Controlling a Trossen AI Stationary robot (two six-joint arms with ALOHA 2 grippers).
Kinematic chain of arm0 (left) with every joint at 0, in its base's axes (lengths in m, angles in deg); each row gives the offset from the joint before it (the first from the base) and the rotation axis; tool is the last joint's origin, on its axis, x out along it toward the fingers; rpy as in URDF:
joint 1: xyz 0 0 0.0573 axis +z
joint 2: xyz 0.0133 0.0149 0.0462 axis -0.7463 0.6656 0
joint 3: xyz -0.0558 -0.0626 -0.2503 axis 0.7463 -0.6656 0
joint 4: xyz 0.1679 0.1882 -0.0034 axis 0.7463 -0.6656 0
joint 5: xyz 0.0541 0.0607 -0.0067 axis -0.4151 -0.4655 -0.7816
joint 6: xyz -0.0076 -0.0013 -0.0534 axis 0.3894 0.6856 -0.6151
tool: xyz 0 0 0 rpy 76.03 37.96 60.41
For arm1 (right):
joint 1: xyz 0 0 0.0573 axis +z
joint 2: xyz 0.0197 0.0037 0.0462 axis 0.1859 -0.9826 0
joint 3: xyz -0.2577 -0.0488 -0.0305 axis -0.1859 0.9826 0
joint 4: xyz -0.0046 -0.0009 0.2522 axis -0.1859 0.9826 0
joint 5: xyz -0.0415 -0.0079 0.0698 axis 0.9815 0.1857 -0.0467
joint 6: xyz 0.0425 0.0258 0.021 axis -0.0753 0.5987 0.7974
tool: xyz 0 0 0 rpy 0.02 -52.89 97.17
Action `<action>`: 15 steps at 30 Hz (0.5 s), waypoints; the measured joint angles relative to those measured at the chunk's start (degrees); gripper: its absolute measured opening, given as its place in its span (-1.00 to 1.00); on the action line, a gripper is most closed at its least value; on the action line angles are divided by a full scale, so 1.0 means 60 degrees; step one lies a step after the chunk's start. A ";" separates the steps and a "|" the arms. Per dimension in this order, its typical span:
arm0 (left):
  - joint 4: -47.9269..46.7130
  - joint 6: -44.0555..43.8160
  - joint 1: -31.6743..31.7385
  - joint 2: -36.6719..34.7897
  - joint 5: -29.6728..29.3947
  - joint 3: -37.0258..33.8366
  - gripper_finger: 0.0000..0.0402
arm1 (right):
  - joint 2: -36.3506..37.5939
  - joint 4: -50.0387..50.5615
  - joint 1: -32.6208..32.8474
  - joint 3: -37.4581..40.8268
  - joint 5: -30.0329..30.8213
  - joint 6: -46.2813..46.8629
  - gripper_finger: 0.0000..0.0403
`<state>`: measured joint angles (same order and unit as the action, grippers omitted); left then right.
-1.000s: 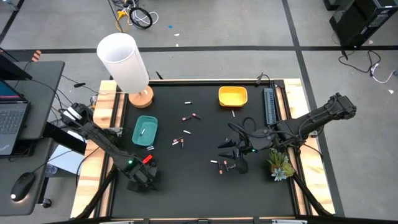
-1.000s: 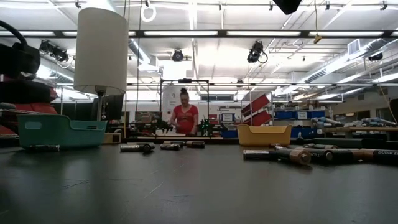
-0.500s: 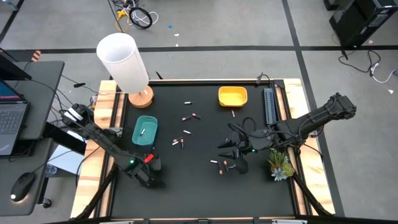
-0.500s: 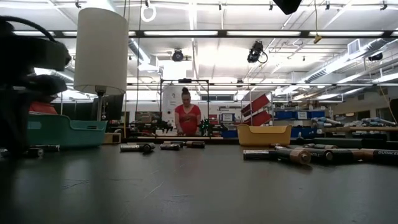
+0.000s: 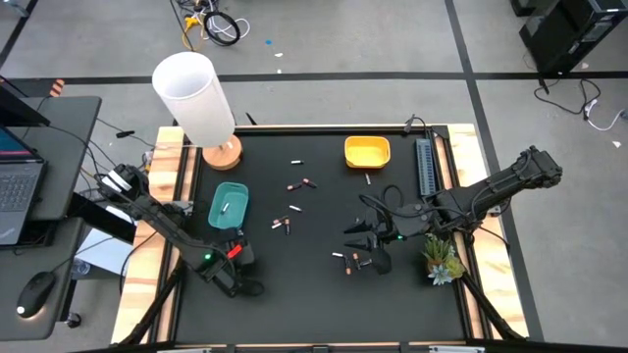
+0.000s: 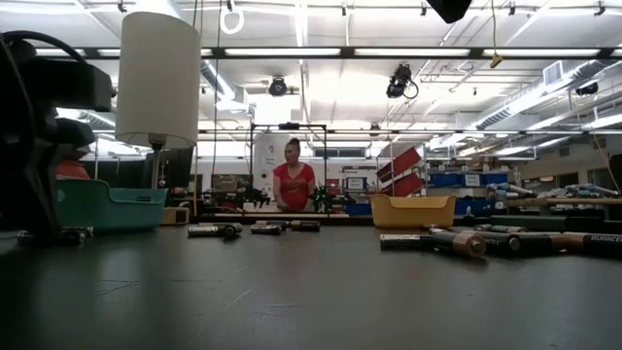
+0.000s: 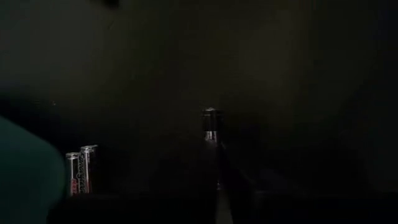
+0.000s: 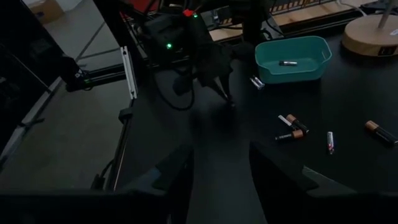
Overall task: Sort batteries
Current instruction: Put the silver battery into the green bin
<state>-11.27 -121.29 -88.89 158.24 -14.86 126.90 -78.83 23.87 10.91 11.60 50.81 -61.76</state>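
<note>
Small batteries lie scattered on the black table: a pair [image 5: 282,226], others [image 5: 304,183] mid-table, two [image 5: 346,258] by my right gripper, and two [image 5: 235,232] beside the teal bowl [image 5: 228,204]. The teal bowl holds one white battery [image 5: 226,208]. The yellow bowl [image 5: 367,151] stands at the far side. My left gripper [image 5: 243,267] is low at the near left, shut, just near of the teal bowl. In the left wrist view a battery [image 7: 209,122] shows right past its fingertips. My right gripper [image 5: 361,243] hovers open right of centre, holding nothing. My left gripper points down at the table with shut fingers [image 8: 229,98]. A battery's end [image 7: 209,118] shows just beyond the fingertips. I cannot tell whether they touch it.
A white lamp [image 5: 196,98] on a wooden base stands at the far left corner. A green plant sprig [image 5: 442,260] and a grey strip [image 5: 425,167] lie along the right edge. A person [image 6: 292,185] stands far behind the table. The near middle of the table is bare.
My left gripper has moved from the near left corner toward the table's right and slightly toward the far edge, closing on the batteries beside the teal bowl. It has come into the low view from the left. My right arm has kept still.
</note>
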 joint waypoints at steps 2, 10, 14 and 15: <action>0.0008 -0.0023 -0.0066 -0.0005 -0.0006 0.0000 -0.77 | 0.0000 0.0000 -0.0001 0.0000 0.0000 0.0004 -0.19; -0.0016 -0.0566 -0.0581 -0.0010 -0.0818 0.0005 -0.64 | 0.0000 0.0000 -0.0004 0.0000 0.0000 0.0029 -0.19; -0.0006 -0.0694 -0.0819 -0.0020 -0.1175 0.0011 -0.64 | 0.0000 0.0000 -0.0004 0.0000 -0.0004 0.0013 -0.19; -0.0011 -0.0768 -0.0868 -0.0020 -0.1301 0.0015 -0.64 | 0.0000 0.0000 -0.0004 0.0000 -0.0004 0.0011 -0.19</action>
<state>-11.34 -125.90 -94.10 158.12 -22.66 126.99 -78.83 23.87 10.89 11.60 50.79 -61.70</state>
